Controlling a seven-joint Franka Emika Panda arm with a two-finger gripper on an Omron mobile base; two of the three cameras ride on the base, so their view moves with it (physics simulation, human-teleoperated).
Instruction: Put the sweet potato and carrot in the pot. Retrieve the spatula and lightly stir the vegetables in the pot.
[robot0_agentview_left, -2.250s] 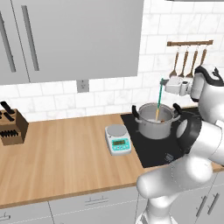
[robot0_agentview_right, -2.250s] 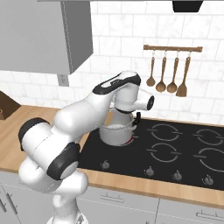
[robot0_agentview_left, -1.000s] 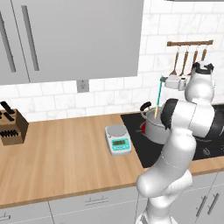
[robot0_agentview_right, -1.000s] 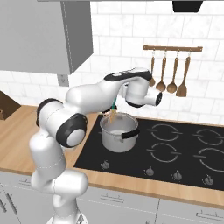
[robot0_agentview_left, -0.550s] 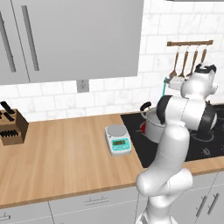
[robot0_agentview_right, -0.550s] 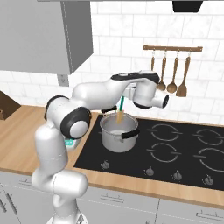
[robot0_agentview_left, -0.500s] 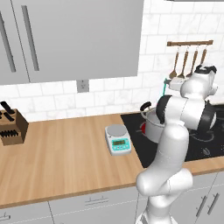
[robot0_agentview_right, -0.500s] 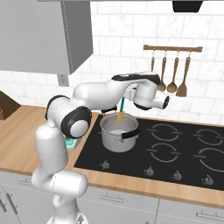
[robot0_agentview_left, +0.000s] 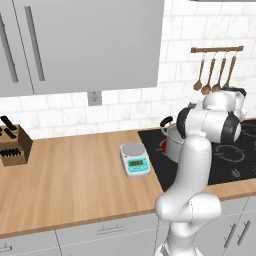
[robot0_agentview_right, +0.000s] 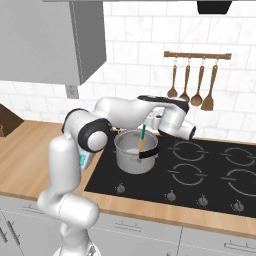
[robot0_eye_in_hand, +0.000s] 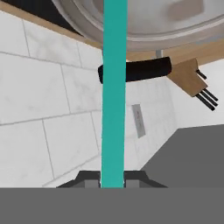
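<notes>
Teal handle of the spatula (robot0_eye_in_hand: 113, 87) runs straight up from between the gripper (robot0_eye_in_hand: 113, 180) fingertips, which are clamped tight on its end. In the hand view the handle reaches toward 12 o'clock, into the mouth of the pot (robot0_eye_in_hand: 144, 26); one black pot handle (robot0_eye_in_hand: 135, 70) crosses behind it. From the right base view, the spatula (robot0_agentview_right: 142, 137) stands tilted, tan blade down inside the steel pot (robot0_agentview_right: 134, 159), teal end up at about 1 o'clock, where the gripper (robot0_agentview_right: 150, 121) meets it. Pot sits on the black hob (robot0_agentview_right: 210, 175), on the near-left burner. Contents of the pot cannot be made out. From the left base view, the arm hides most of the pot (robot0_agentview_left: 172, 142); a small scale (robot0_agentview_left: 135, 159) lies on the wooden counter (robot0_agentview_left: 65, 175) at its 9 o'clock.
</notes>
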